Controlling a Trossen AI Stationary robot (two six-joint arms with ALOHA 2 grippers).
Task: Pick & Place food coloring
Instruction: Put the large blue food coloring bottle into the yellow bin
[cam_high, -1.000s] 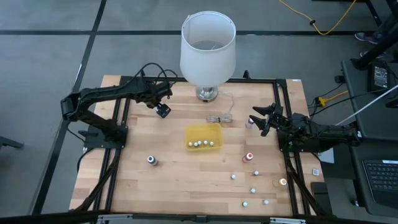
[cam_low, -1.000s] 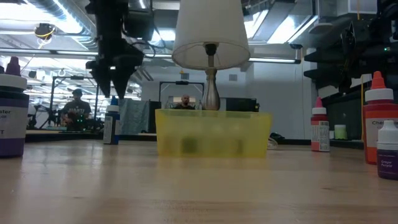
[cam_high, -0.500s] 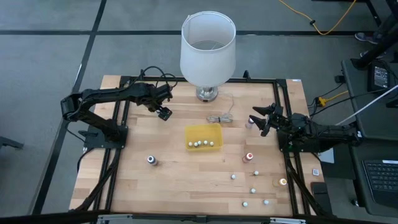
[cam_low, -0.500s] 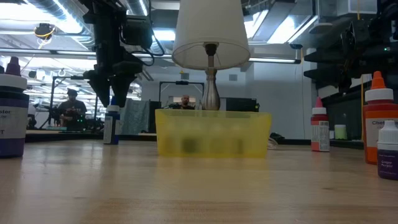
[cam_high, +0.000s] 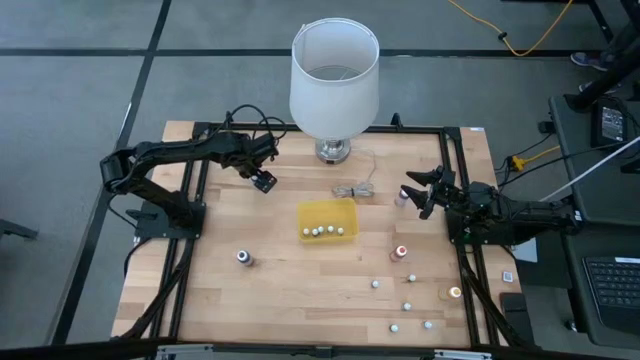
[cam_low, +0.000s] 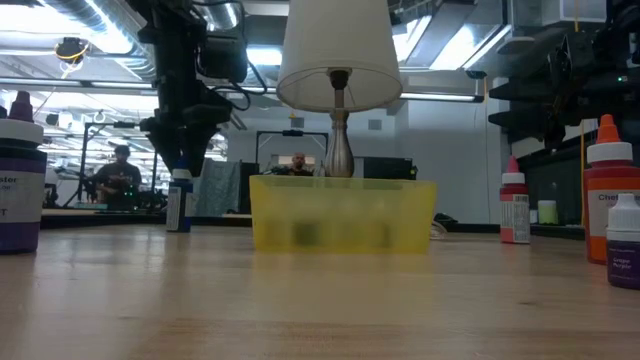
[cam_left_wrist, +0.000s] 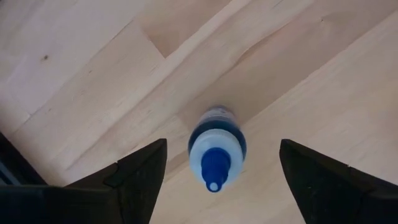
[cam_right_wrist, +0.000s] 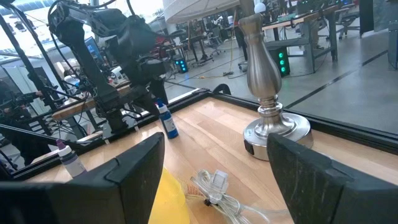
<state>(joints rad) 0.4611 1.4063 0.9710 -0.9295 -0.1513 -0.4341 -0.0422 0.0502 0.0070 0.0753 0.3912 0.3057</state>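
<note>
Your left gripper (cam_left_wrist: 217, 180) has dropped over the last sec and slid a bit toward the blue-capped bottle (cam_left_wrist: 216, 147) standing far-left on the table; in the low view the fingers now reach down to about cap level, where they hung clearly higher before. Wrist view shows the fingers spread wide, bottle centred in the gap, not touched yet. My read: pre-grasp lineup done, next is a bit more descent, then close. Narrow upright bottle, so it could tip if one finger hits first.

Right gripper (cam_high: 425, 192) hasn't moved: parked right of the yellow tray (cam_high: 327, 212), fingers spread, holding nothing, w/ a bottle just beside it.

Rest of the food coloring: a few bottles already in the tray, one purple-capped bottle (cam_high: 243, 258) alone near-left, a scatter of others (cam_high: 405, 290) near-right, incl. a red-topped one.

Surface: pale wood planks, black frame round the edge. A lamp (cam_high: 334, 80) w/ big white shade stands at the far edge, its cable (cam_high: 356, 188) coiled behind the tray. Beyond: workshop w/ ceiling lights, benches, a person (cam_low: 119, 175) seated far back.
</note>
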